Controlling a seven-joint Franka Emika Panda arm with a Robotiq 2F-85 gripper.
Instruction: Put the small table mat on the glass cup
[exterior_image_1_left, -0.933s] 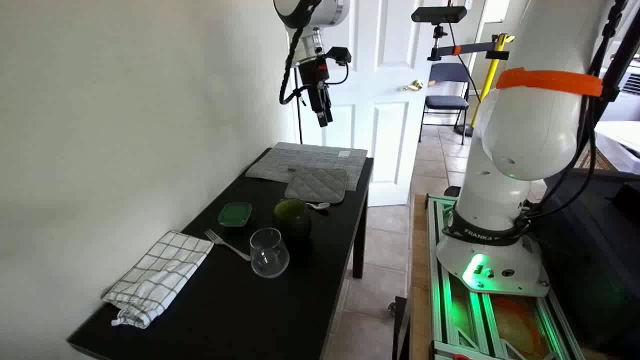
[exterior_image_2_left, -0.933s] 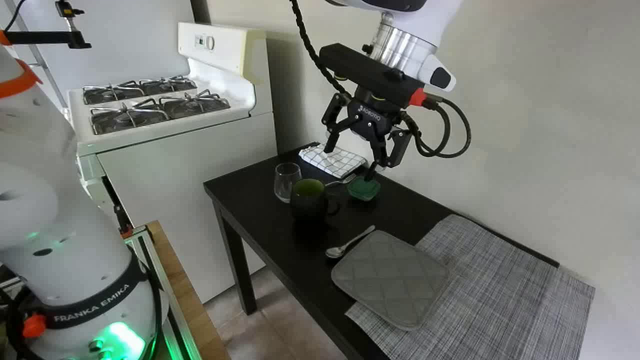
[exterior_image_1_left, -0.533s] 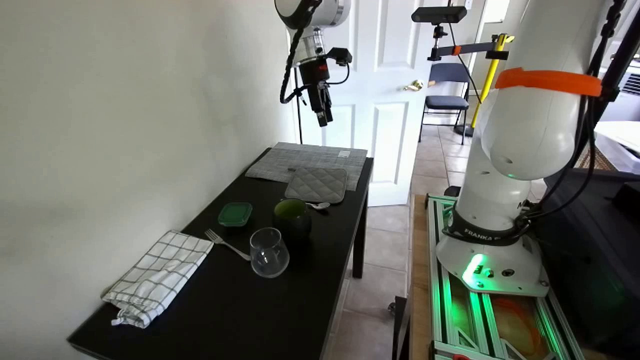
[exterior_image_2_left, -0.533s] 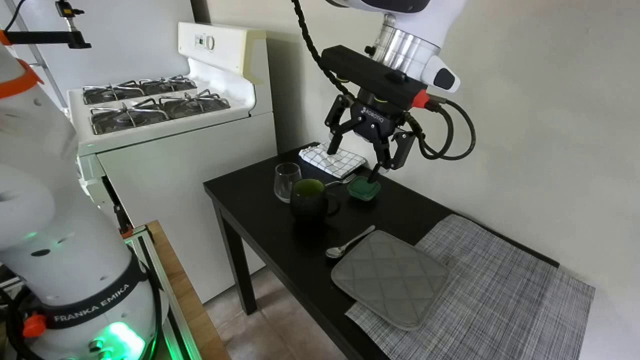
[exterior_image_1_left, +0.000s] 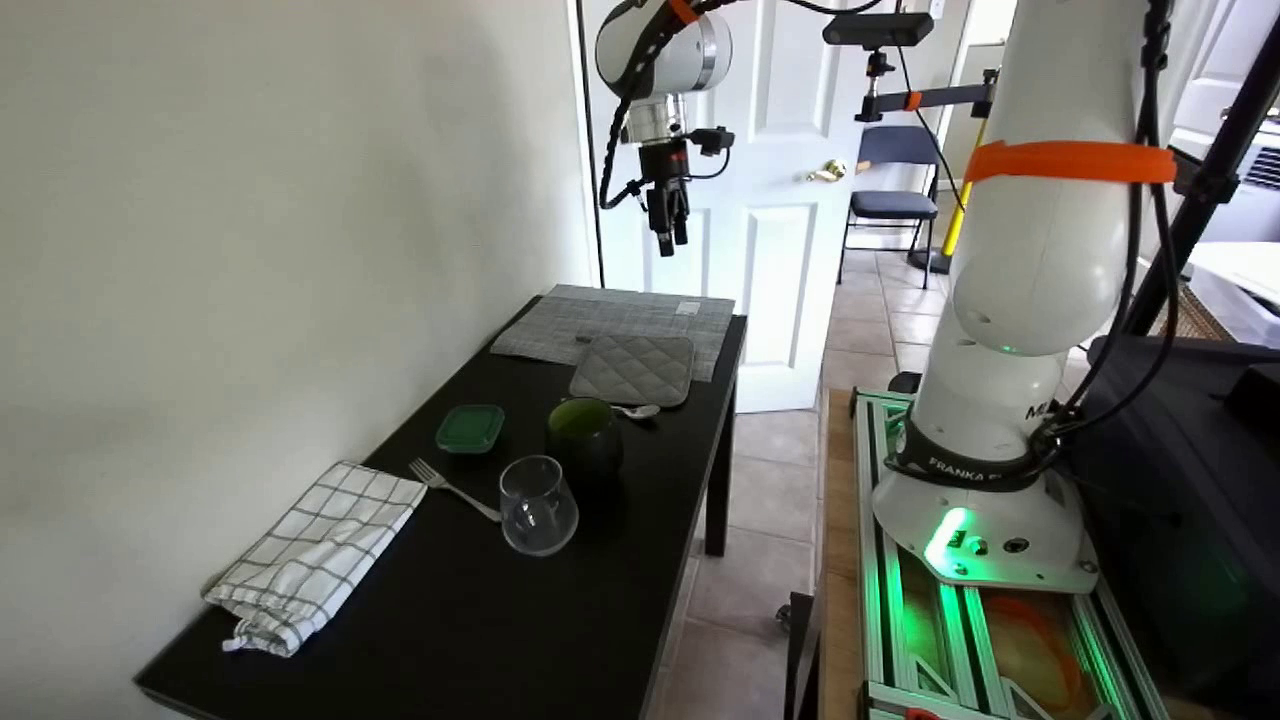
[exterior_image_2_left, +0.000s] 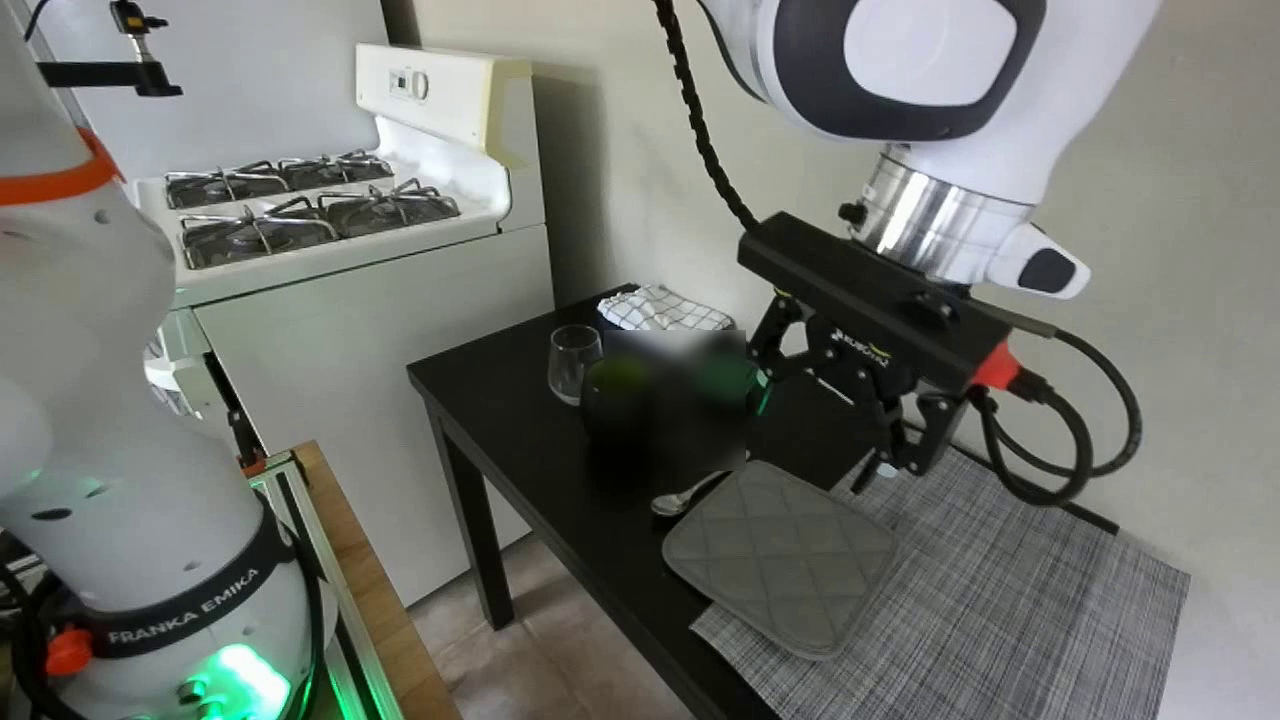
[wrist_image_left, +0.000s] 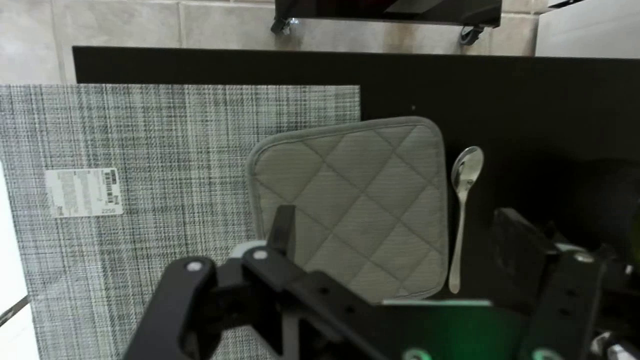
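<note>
Nearest in the wrist view, the fingers (wrist_image_left: 286, 227) hang spread wide over the desk (wrist_image_left: 505, 95), with nothing gripped. Past their tips, overlapping the larger woven mat (wrist_image_left: 175, 195), the small table mat (wrist_image_left: 367, 195) lies flat with a spoon (wrist_image_left: 462, 195) just beside it at three o'clock. Farthest, at seven o'clock from the small table mat in an exterior view, the glass cup (exterior_image_1_left: 538, 510) stands upright, uncovered. At most the approach is done, I judge; gripping, carrying and covering remain.
</note>
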